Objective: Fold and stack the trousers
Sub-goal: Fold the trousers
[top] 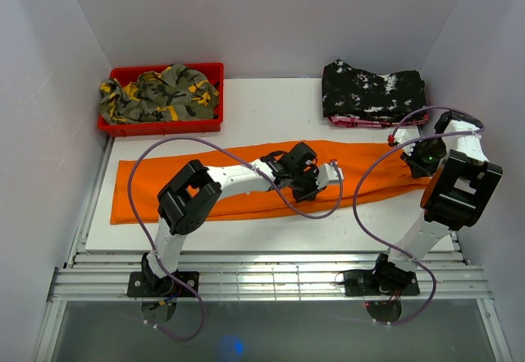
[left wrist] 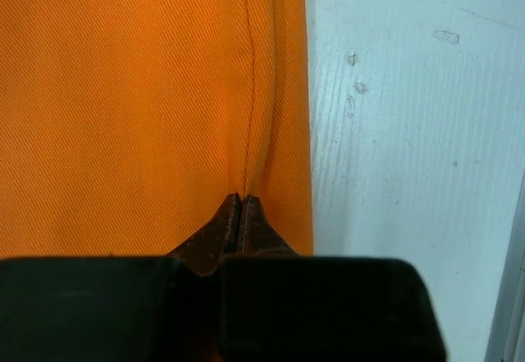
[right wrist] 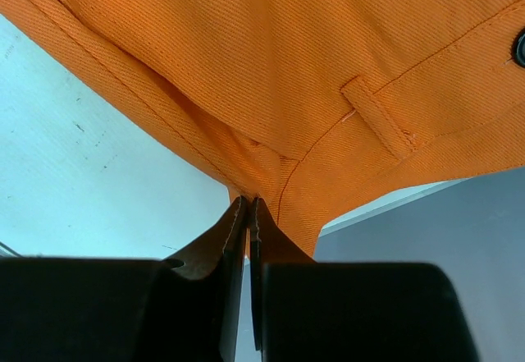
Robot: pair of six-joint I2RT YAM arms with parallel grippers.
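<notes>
The orange trousers (top: 180,185) lie stretched left to right across the white board (top: 271,103). My left gripper (top: 314,185) is over their middle. In the left wrist view it (left wrist: 240,199) is shut, its tips pinching the trousers (left wrist: 123,91) at a seam close to the cloth's edge. My right gripper (top: 416,161) is at the trousers' right end. In the right wrist view it (right wrist: 248,202) is shut on a corner of the waistband (right wrist: 287,58), which hangs lifted above the board, with a belt loop (right wrist: 377,118) showing.
A red bin (top: 213,71) at the back left holds a green-yellow camouflage garment (top: 160,95). A black white-speckled garment (top: 373,91) lies folded at the back right on something pink. Walls close in on the left, right and back. Purple cables loop over both arms.
</notes>
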